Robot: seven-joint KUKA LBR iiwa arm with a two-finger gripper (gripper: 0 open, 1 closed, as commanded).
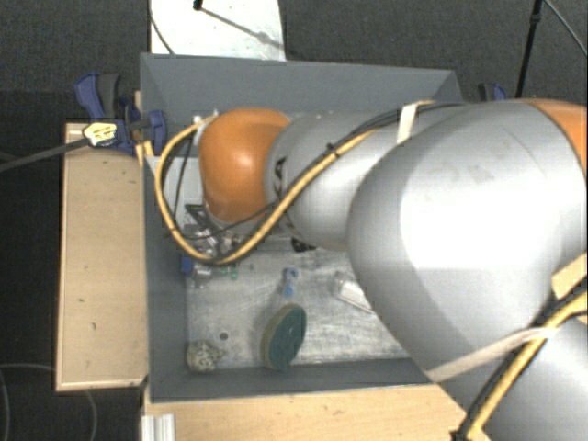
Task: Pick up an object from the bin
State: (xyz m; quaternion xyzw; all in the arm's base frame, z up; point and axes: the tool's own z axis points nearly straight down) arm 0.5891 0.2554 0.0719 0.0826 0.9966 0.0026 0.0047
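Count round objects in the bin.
2: a dark green disc by the bin's near wall, and a small speckled ball left of it in the corner. The arm may hide others.

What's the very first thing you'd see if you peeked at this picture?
The giant silver arm grabs your eye first: it sweeps in from the right, and its shiny orange cover hangs over the left side of the grey bin. Under that cover, the gripper sits low by the bin's left wall. Near the front lie a dark green round disc and, in the left corner, a speckled lump.
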